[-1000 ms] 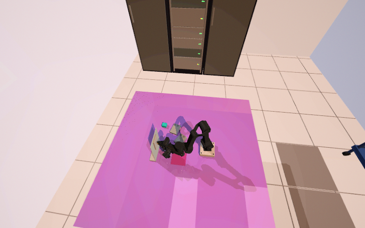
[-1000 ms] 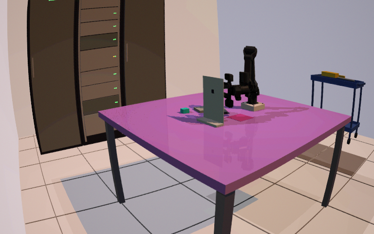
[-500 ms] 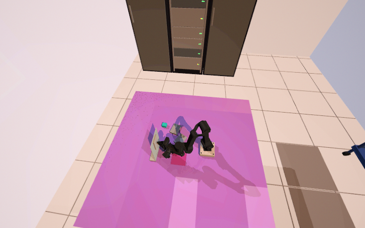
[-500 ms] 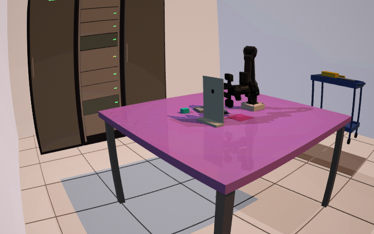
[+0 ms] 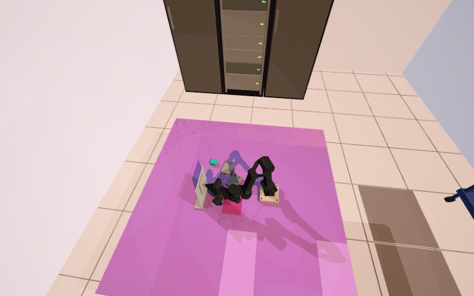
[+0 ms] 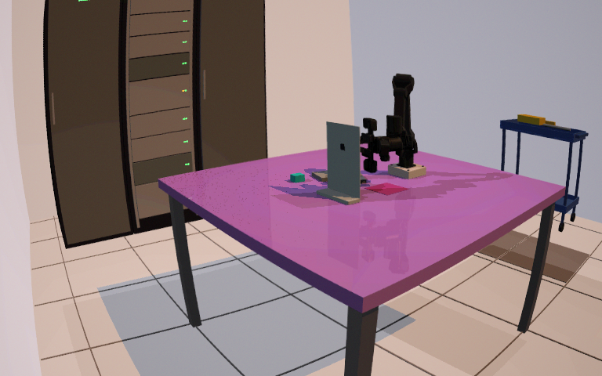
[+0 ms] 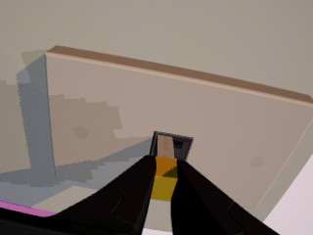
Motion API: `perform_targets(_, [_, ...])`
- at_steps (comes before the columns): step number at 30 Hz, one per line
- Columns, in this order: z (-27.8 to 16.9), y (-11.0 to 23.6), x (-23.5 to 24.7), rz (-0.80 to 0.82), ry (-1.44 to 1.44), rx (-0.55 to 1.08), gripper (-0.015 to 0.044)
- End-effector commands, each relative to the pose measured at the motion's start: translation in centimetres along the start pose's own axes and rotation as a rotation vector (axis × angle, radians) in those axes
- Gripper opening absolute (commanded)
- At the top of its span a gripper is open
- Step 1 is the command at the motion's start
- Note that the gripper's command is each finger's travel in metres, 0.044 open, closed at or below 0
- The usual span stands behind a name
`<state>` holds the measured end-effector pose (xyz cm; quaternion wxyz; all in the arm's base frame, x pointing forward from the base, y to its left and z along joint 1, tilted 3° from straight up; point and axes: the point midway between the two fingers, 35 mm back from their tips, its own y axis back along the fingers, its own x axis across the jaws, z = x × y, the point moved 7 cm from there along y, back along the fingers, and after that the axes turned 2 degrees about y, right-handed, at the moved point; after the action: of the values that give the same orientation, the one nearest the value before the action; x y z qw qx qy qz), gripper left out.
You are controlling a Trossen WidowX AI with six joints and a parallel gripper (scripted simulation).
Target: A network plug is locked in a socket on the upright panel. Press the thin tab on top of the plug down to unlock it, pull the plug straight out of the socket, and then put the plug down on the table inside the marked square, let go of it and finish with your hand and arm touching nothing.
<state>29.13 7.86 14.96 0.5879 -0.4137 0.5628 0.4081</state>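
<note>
The arm (image 5: 252, 174) rises from its base, folds at the elbow and reaches left, low over the table. Its gripper (image 7: 164, 186) points level at the panel, the two fingers closed narrowly on the plug (image 7: 164, 178).

A glossy magenta table (image 6: 444, 230) on dark legs is carrying everything. Standing on it is the upright panel (image 6: 342, 159), resting on its own flat foot. Just beside that foot, a red marked square (image 6: 386, 189) is lying flat on the surface. A small teal block (image 6: 296, 177) is sitting a little apart on the far side of the panel, near two tan slabs (image 5: 227, 167). The arm's beige base plate (image 6: 417, 172) is sitting beyond the square.
</note>
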Motion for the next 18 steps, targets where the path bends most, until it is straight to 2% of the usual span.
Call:
perform_targets(1, [-0.1, 0.4, 0.0, 0.001, -0.005, -0.001, 0.0])
perform_targets(18, [-0.4, 1.6, 0.1, 0.002, -0.004, -0.001, 0.0])
